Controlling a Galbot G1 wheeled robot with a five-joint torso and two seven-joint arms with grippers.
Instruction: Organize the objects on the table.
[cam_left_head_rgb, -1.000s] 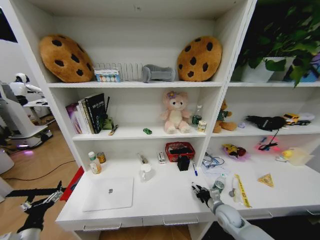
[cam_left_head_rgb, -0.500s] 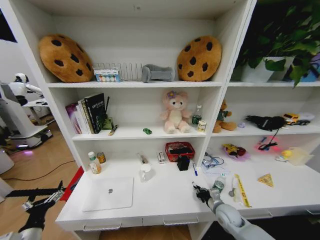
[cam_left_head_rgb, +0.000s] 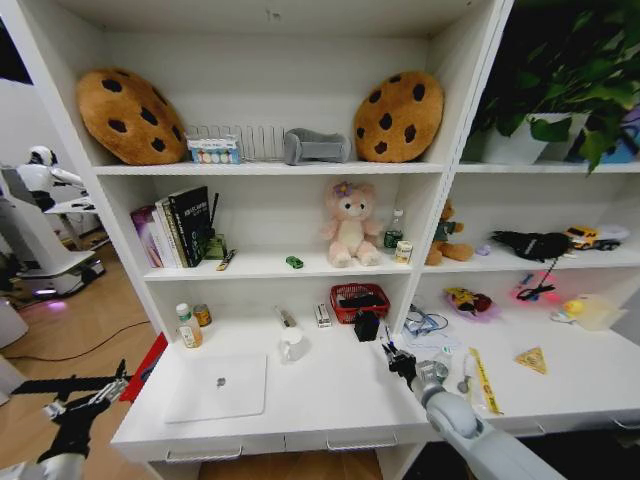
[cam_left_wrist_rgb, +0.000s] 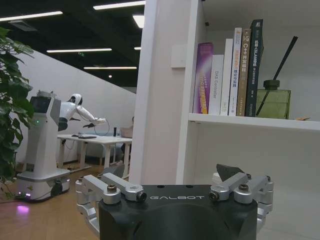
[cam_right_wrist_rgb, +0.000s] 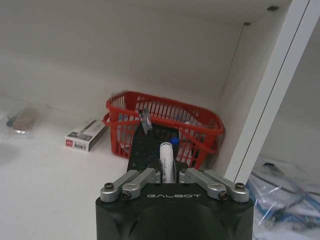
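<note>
Marker pen (cam_right_wrist_rgb: 166, 161) standing upright between the right gripper's (cam_left_head_rgb: 393, 358) fingers.
Right gripper is clamping it, apparently, facing the red basket (cam_right_wrist_rgb: 200, 126).

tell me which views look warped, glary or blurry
Head view: wide-angle warp, shelving uprights lean, magenta glow at far right. Left wrist view: ceiling strip lights glare, left gripper close and sharp. Right wrist view: dim and soft, red basket slightly blurred beyond the pen in the right gripper.

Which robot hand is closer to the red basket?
Right. The right tool is just in front of the red basket, holding a marker; the left tool hangs beyond the desk's left end.
</note>
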